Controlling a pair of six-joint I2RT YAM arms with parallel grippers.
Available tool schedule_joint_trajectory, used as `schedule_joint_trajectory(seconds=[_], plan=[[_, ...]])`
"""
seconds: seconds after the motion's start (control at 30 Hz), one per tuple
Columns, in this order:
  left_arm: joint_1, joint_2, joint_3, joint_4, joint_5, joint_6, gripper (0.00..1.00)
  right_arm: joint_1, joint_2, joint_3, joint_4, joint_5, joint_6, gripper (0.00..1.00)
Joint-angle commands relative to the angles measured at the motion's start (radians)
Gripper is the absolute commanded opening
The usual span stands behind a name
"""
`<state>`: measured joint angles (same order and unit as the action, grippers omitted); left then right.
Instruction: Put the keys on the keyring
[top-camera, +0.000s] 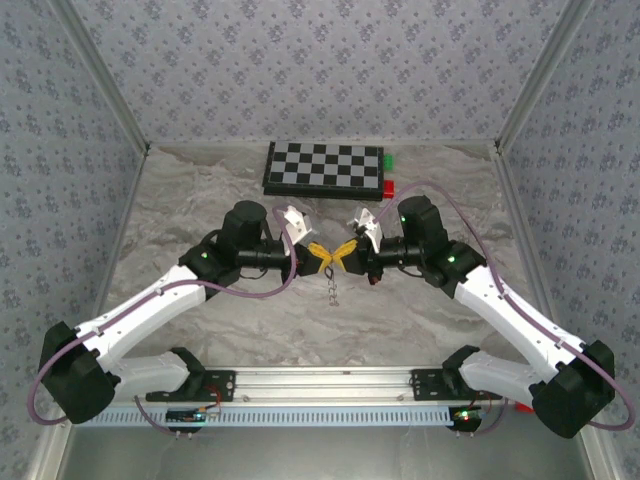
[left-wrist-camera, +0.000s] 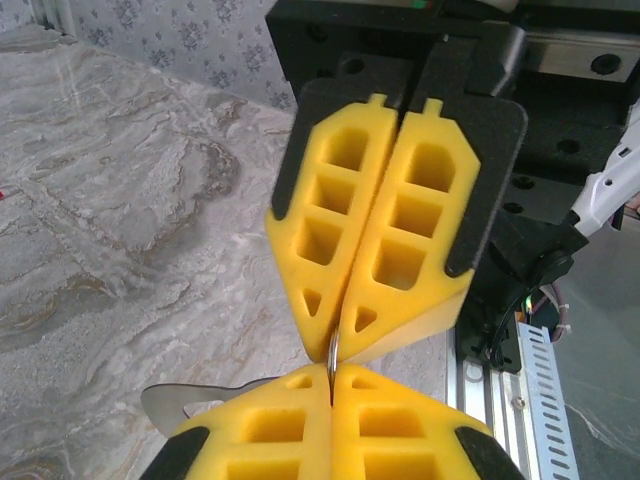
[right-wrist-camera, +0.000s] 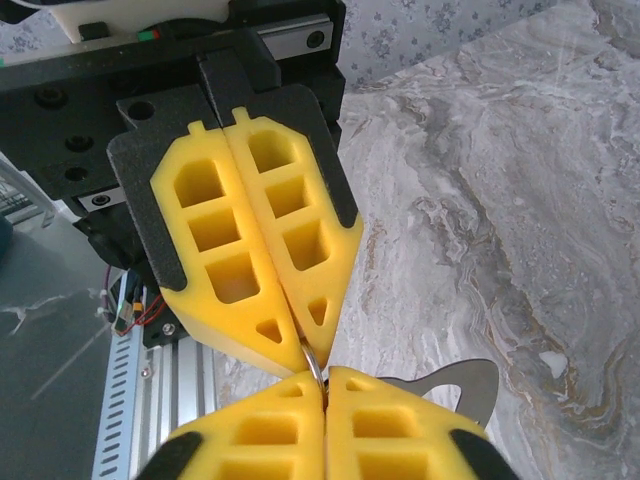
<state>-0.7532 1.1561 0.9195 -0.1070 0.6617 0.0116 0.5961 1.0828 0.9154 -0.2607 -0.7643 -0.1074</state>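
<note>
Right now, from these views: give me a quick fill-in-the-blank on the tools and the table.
1. The left tool and right tool meet tip to tip, both ___ on a thin metal ring.
2. Their pads are ___ in colour.
3. The checkerboard lies at the ___ edge of the table.
Missing words: shut; yellow; far.

No writing, number, brand or sign is showing clearly enough to be read in any of the views. The checkered board (top-camera: 323, 167) at the far side of the table is displaying only black and white squares (no letters or figures can be made out along its edge), and the wallpaper (top-camera: 320, 70) is repeating a small flower pattern.
</note>
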Motion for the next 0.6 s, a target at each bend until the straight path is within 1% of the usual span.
schedule_joint_trajectory(seconds=[0.0, 0.23, 0.27, 0.3, 0.37, 0.4, 0.43, 0.5, 0.53, 0.57], plan=[[-0.014, 0.003, 0.048, 0.020, 0.045, 0.023, 0.00, 0.011, 0.009, 0.034, 0.009, -0.020, -0.011, 0.00], [-0.013, -0.009, 0.042, 0.039, 0.040, 0.013, 0.00, 0.013, -0.013, 0.000, 0.056, -0.004, 0.002, 0.00], [-0.013, -0.014, 0.040, 0.044, 0.034, 0.009, 0.09, 0.011, -0.018, -0.009, 0.070, -0.003, 0.009, 0.00], [-0.013, -0.020, 0.038, 0.050, 0.022, 0.001, 0.12, 0.009, -0.023, -0.021, 0.090, -0.001, 0.021, 0.00], [-0.013, -0.036, 0.030, 0.063, 0.014, -0.005, 0.12, 0.003, -0.035, -0.047, 0.145, -0.001, 0.050, 0.00], [-0.013, -0.043, 0.025, 0.071, 0.005, -0.011, 0.15, -0.001, -0.040, -0.060, 0.170, 0.000, 0.065, 0.00], [-0.014, -0.053, 0.020, 0.084, -0.016, -0.021, 0.20, -0.008, -0.046, -0.076, 0.205, 0.002, 0.087, 0.00], [-0.011, -0.080, -0.003, 0.124, -0.067, -0.048, 0.20, -0.023, -0.057, -0.110, 0.290, 0.002, 0.138, 0.00], [-0.009, -0.102, -0.026, 0.172, -0.095, -0.070, 0.20, -0.035, -0.063, -0.137, 0.344, 0.001, 0.170, 0.00], [-0.007, -0.125, -0.063, 0.234, -0.117, -0.103, 0.24, -0.044, -0.069, -0.162, 0.408, -0.003, 0.207, 0.00]])
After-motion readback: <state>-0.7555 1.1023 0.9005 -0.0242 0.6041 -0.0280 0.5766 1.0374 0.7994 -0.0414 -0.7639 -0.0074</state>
